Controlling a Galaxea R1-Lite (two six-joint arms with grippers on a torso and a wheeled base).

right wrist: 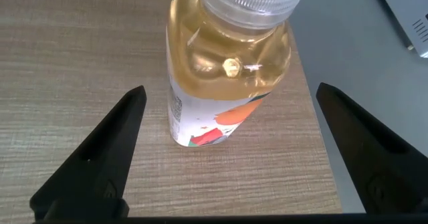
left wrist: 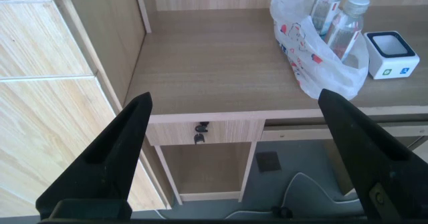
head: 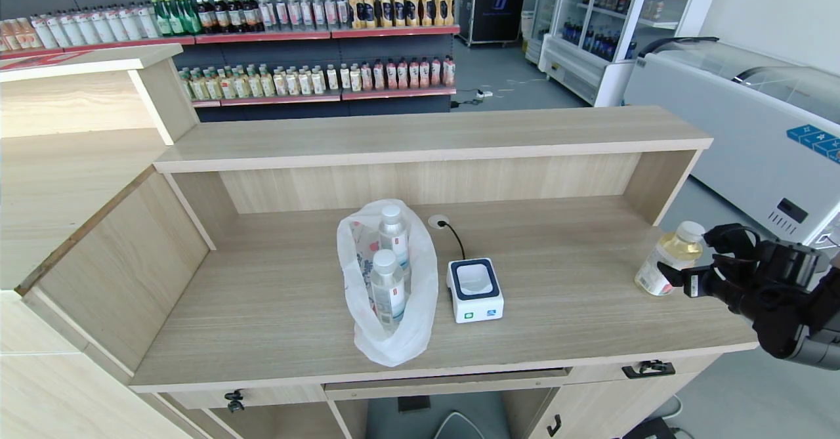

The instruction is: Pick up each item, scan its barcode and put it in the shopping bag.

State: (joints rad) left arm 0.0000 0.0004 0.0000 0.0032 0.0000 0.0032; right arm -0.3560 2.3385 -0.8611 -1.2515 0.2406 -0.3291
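On the surface (head: 558, 255) sit one shopping bag (head: 394, 344) holding two clear bottles (head: 388, 288), one scanner (head: 474, 289) and one yellow bottle (head: 668, 258). Left gripper (left wrist: 235, 98) and right gripper (right wrist: 231, 90) have fingers apart.

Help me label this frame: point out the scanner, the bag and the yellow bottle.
Scanner (head: 474, 280): head view, on its dark top window.
Bag (head: 394, 347): head view, on its near end.
Yellow bottle (head: 666, 262): head view, on the middle of its body.
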